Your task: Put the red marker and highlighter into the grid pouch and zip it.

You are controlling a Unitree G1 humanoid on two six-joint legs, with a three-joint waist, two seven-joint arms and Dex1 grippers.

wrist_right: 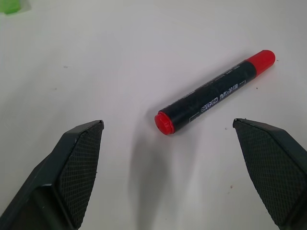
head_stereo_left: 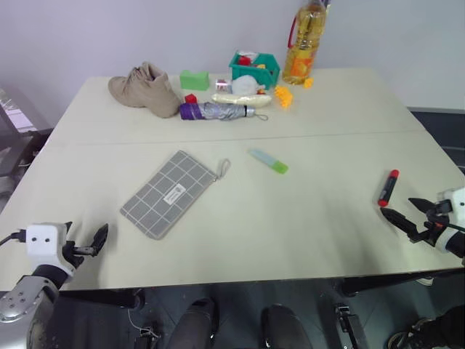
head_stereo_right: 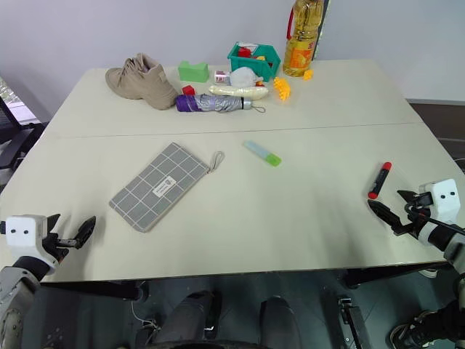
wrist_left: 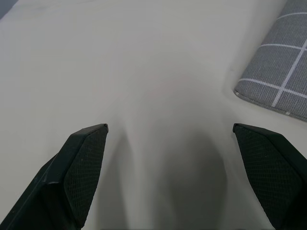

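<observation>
Two pens and one pouch make up the job, and none of them is in hand yet. The red marker lies on the table just ahead of the right gripper, whose black fingers stand wide apart with nothing between them; the marker sits slightly toward the right-hand finger, slanted across the line of approach. The highlighter lies well beyond that gripper, toward the middle of the table. The grid pouch rests flat and diagonal ahead of the left gripper, off toward its inner side, near but not touching. That gripper too is spread wide and empty, low over bare tabletop.

By the look of it, the opening step is yet to start: reaching for the marker. The next move calls for the right gripper to ease forward and square itself so its fingers straddle the barrel before closing. The pouch's zipper looks closed, though I cannot be sure, so it will likely need opening first.

From the right wrist, the marker shows a black printed barrel between red ends, which the head views render as a red and black stick. The head views show the pouch's cord pull and the clutter at the far edge: a shoe, a folded umbrella, a green basket, an oil bottle.
</observation>
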